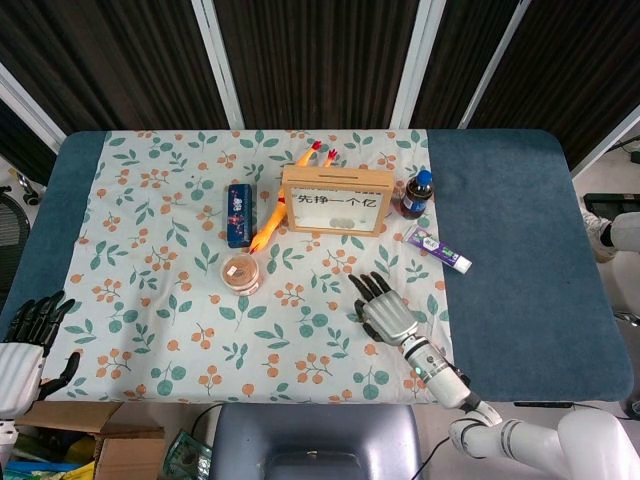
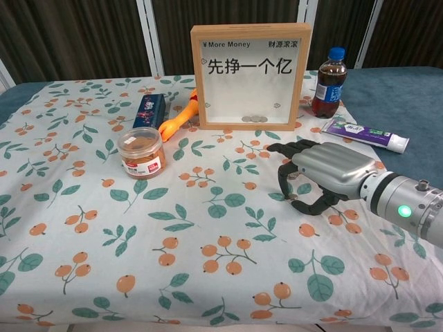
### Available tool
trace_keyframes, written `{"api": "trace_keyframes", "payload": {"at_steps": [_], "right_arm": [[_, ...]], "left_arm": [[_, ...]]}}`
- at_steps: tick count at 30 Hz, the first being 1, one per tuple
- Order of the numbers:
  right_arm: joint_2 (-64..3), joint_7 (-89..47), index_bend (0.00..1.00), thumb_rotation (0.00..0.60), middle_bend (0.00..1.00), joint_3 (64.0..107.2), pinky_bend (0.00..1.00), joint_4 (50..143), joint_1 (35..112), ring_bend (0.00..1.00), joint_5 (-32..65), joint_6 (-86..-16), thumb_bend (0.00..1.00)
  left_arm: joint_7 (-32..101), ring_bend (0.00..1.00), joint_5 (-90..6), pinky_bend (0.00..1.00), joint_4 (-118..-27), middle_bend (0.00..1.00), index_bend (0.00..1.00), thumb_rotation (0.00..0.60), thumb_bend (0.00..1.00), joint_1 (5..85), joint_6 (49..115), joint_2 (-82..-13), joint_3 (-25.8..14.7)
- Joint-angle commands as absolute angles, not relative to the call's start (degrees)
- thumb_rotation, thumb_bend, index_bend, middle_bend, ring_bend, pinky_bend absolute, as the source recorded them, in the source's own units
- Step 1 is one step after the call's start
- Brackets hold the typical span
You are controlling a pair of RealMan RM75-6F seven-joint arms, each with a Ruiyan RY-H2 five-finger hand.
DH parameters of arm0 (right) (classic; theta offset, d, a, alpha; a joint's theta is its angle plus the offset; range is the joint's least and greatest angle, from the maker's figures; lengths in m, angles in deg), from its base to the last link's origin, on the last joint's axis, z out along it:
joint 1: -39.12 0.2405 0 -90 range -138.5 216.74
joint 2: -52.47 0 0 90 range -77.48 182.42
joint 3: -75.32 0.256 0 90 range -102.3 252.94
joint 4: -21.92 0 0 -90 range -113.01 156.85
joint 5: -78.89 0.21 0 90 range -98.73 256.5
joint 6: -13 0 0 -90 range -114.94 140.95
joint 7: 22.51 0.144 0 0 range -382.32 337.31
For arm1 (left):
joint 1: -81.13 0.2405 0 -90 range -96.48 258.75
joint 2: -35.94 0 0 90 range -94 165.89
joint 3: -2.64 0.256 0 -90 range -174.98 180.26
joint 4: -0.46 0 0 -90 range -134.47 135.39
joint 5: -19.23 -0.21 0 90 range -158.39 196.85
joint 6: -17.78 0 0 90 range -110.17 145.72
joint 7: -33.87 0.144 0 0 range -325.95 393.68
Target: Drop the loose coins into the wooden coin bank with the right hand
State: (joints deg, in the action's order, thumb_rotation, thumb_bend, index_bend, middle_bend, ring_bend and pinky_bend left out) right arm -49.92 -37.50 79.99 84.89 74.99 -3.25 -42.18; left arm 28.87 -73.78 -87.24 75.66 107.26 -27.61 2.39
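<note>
Right hand (image 2: 322, 174): palm down over the cloth (image 2: 208, 242), fingers (image 2: 284, 185) curled downward with tips at or just above the fabric, thumb tucked beneath. A small coin (image 2: 293, 203) lies at the tip of one finger; whether that finger touches it cannot be told. The fingers are apart and clamp nothing.

Left hand (image 1: 22, 345): at the table's near left edge, well apart from every item, fingers spread and holding nothing.

Item count:
- One bank (image 2: 250, 75), a wooden frame with a clear front, standing upright beyond the right hand. Several coins lie inside at its bottom; the exact number cannot be read.
- One cola bottle (image 2: 329, 82), upright, beyond the right hand and just right of the bank.
- One toothpaste tube (image 2: 365, 134), lying flat beyond the right hand, to its right.
- One jar (image 2: 141, 153), upright, well left of the right hand.
- One blue tin (image 2: 149, 111), beyond the jar.
- One rubber chicken (image 1: 281, 208), lying against the bank's left side.

Surface: a blue table (image 1: 520, 260) partly covered by a white floral cloth. Room: dark vertical panels with white posts behind the table.
</note>
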Motion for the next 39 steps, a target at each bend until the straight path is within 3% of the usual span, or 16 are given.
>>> {"api": "trace_keyframes", "payload": {"at_steps": [1, 39], "right_arm": [[-50.17, -37.56, 0.62, 0.600, 0.08, 80.14, 0.00, 84.69, 75.16, 0.00, -2.95, -42.04, 0.54], [-50.14, -36.13, 0.74, 0.600, 0.17, 80.73, 0.00, 84.95, 75.56, 0.00, -4.03, -46.02, 0.59]], "left_arm": [[28.78, 0.00, -73.89, 0.00, -87.19, 0.00, 0.00, 0.600, 0.42, 75.71, 107.38, -27.61, 2.42], [27.37, 0.00, -74.51, 0.00, -86.63, 0.00, 0.00, 0.600, 0.42, 75.95, 108.23, -27.62, 2.41]]}}
